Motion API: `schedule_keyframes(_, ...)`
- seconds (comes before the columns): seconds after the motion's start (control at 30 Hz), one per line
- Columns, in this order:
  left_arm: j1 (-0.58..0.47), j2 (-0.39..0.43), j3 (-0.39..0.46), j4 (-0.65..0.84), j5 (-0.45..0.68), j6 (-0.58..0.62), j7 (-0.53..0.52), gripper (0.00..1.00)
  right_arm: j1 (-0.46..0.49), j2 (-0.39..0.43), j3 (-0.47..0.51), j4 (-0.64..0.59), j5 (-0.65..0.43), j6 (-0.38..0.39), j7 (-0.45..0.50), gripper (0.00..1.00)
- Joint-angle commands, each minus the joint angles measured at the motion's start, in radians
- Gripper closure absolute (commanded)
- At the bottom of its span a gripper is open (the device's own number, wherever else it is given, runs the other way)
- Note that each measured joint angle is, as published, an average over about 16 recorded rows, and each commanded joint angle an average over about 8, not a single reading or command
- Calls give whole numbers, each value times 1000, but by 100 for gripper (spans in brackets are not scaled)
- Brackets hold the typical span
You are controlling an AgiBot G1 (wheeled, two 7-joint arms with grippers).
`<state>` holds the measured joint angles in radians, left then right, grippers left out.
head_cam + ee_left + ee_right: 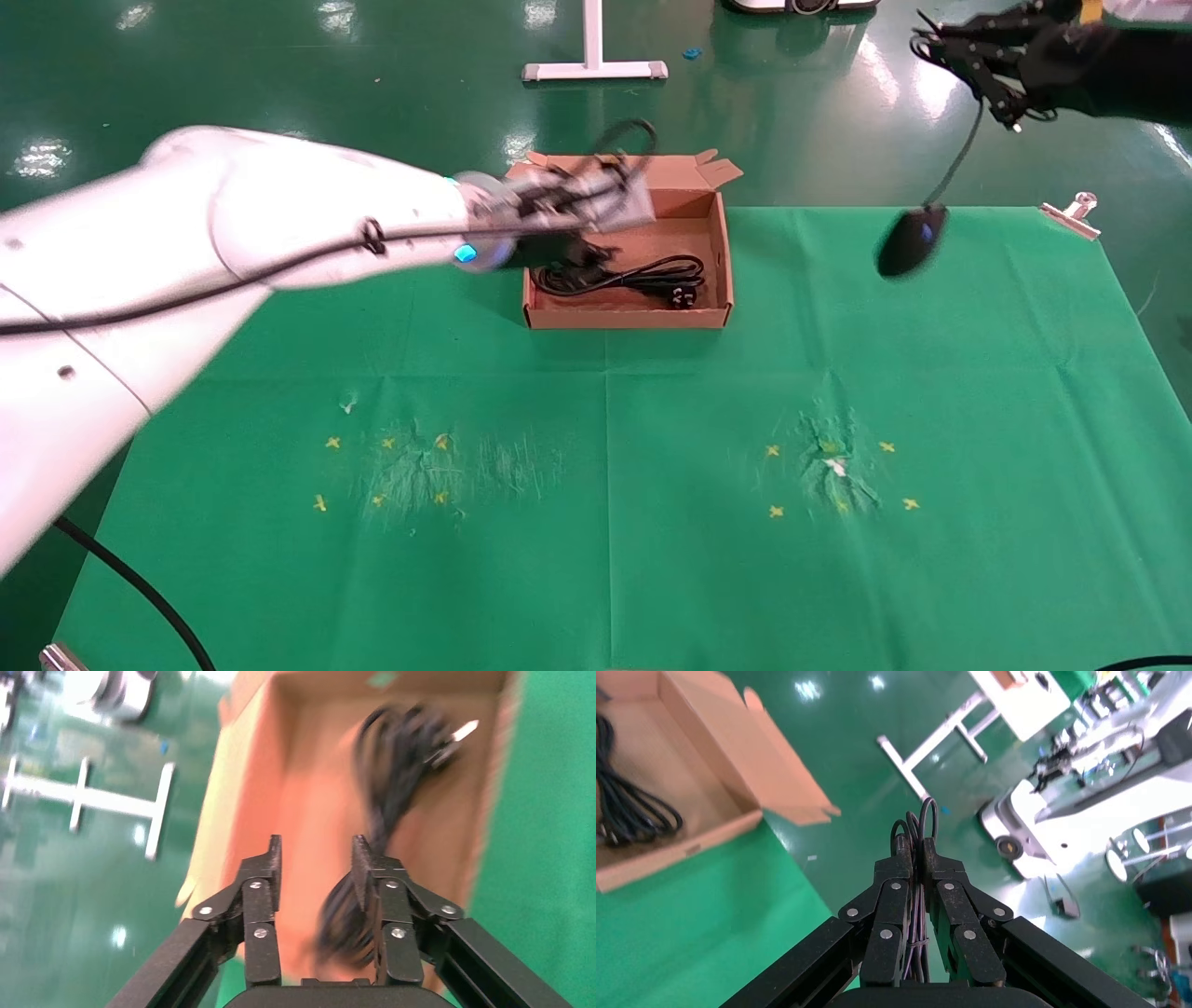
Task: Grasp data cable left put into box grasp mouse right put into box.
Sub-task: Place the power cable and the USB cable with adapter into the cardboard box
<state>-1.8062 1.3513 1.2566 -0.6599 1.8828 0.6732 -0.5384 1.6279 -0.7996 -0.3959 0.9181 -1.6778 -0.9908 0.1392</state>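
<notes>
From the head view, my left claw point(610, 191) hangs over the box point(722, 252), where the data cable point(624, 277) lies coiled, while my right claw point(978, 56) dangles the mouse point(911, 240) by its thin cord above the bench point(838, 578). Left wrist: fingers point(270, 864) released, empty. Right wrist: my right claw point(918, 850) is clenched on looped cord; I would carry the swinging mouse slowly over the box before releasing.

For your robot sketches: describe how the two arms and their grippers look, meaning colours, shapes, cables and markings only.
The left arm is a thick, glossy white tube with a black cable along it and a silver wrist ring lit cyan. The left gripper and the right gripper are matt black, with flat fingers on hinged links joined by silver screws. The right arm looks black.
</notes>
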Motion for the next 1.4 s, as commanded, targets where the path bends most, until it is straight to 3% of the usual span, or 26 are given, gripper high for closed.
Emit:
schedule_keyframes(0.03,-19,-1,12,31,-11,-6,-21,0,2,1,4,14,9,-5,2,100)
schedule_keyframes(0.3,-125,-102,45,116,100,24,-152,0,14,-44,8,10,35,5,-28,100)
schedule_keyframes(0.53,-134,-153,74,22,188,57,-267,0,38,-113,-4,-7,62,-22,-83,100)
schedule_keyframes(0.77,-127,-187,88,-76,254,77,-368,0,21,-190,-28,61,96,-64,-106,100)
schedule_keyframes(1.03,-120,-213,96,-155,311,95,-450,0,-25,-279,-85,169,51,-54,-30,100)
schedule_keyframes(1.4,-114,-230,101,-212,356,111,-510,0,-112,-333,-166,224,-161,60,110,100)
